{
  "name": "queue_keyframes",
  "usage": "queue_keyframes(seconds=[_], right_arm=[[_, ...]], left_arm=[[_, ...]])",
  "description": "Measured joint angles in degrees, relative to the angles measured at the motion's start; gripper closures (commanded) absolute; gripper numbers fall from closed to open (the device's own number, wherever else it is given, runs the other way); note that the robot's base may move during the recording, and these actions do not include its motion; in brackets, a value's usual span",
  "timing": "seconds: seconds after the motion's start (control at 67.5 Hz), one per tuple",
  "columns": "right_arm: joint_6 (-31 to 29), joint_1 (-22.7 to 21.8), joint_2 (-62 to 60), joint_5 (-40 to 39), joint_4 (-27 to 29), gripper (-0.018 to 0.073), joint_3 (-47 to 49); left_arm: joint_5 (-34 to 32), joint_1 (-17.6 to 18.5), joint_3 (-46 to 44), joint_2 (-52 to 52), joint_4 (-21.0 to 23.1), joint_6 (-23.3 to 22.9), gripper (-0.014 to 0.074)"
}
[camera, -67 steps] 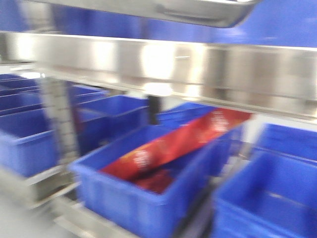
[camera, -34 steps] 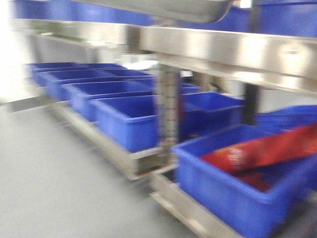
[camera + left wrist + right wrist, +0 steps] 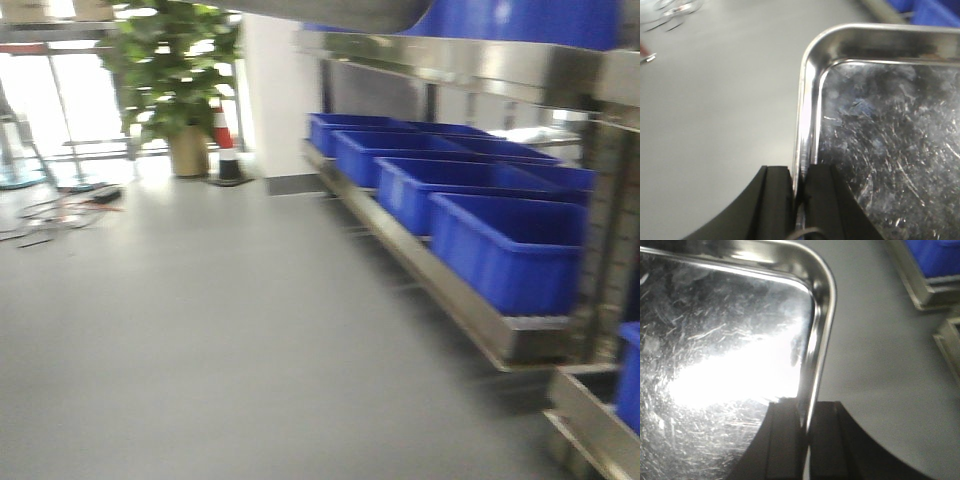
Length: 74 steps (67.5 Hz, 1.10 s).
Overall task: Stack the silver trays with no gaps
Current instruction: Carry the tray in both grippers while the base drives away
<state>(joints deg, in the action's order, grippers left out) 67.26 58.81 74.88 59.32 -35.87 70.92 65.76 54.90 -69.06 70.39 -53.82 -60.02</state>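
- Since 0.5 s ago the front cam has swung left: the bin w/ the red bag is gone from view, and open floor [image 3: 250, 330] now fills most of the frame. The tray [image 3: 350, 12] underside is still at the top edge.
- Far left, front cam: bright glass doors, w/ loose cables [image 3: 60, 210] on the floor near them.
- Next right: plant [image 3: 175, 60] in a tan pot [image 3: 187, 150], w/ a red-white cone [image 3: 226, 150] just beside it.
- Then a white pillar [image 3: 270, 100].
- Right side: four blue bins [image 3: 500, 250] in a row on the low steel shelf [image 3: 450, 300], running back toward the pillar. Part of a fifth bin shows at the bottom right corner.
- Above them is the upper rail [image 3: 480, 65], w/ more blue bins on top. Whole frame is motion-blurred.
- Left gripper [image 3: 799, 175]: clenched on the tray's left rim, black fingers [image 3: 777, 200] either side, one outside and one inside the pan. The rounded corner is ahead of it, w/ bare floor to the left.
- Right gripper [image 3: 806, 415]: clamped on the tray's right rim the same way, w/ a rounded corner ahead. Strong glare on the scratched tray bottom. Floor and a shelf corner are to the right.
- The tray is held up between both grippers, off the floor and level w/ the upper rail in the front cam.
- Can't tell if it's one tray or several nested.
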Motion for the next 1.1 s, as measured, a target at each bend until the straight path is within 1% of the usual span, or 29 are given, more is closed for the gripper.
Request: queue_keyframes(seconds=[0.252,0.548,0.637,0.696,0.711,0.741,0.771,0.845,0.874,1.097], right_arm=[[0.0,0.0,0.0,-1.8,-0.1,0.0574,0.0],[0.0,-0.1,0.0,-1.8,-0.1,0.0574,0.0],[-0.3,-5.1,0.0,-5.1,1.2,0.0574,0.0],[-0.3,-9.9,0.0,-7.8,1.4,0.0574,0.0],[-0.3,-10.2,0.1,-8.6,1.4,0.0574,0.0],[-0.4,-7.2,0.3,-7.3,-1.5,0.0574,0.0],[-0.3,-5.3,0.1,-4.8,-2.0,0.0574,0.0],[-0.3,-1.3,-0.3,-4.1,-0.7,0.0574,0.0],[-0.3,-0.9,-0.3,-4.1,-0.4,0.0574,0.0],[-0.1,-0.4,-0.5,-4.1,-0.9,0.0574,0.0]], left_arm=[[1.3,0.0,0.0,-0.1,-0.3,0.1,0.0614],[1.4,0.0,0.0,-0.1,-0.3,0.1,0.0614],[0.2,0.0,0.0,-0.1,-0.3,0.1,0.0614],[-2.1,0.0,0.0,0.1,0.2,-0.2,0.0614],[-3.0,0.0,0.0,0.2,0.6,-0.4,0.0614],[-3.6,0.0,0.0,0.3,0.8,-0.5,0.0614],[-2.7,0.0,0.0,0.3,0.6,-0.6,0.0614],[0.6,-0.4,0.1,0.3,-0.5,-0.4,0.0614],[1.6,-0.5,0.1,0.3,-0.6,-0.2,0.0614],[0.9,-0.5,0.1,0.4,-1.7,0.1,0.0614]])
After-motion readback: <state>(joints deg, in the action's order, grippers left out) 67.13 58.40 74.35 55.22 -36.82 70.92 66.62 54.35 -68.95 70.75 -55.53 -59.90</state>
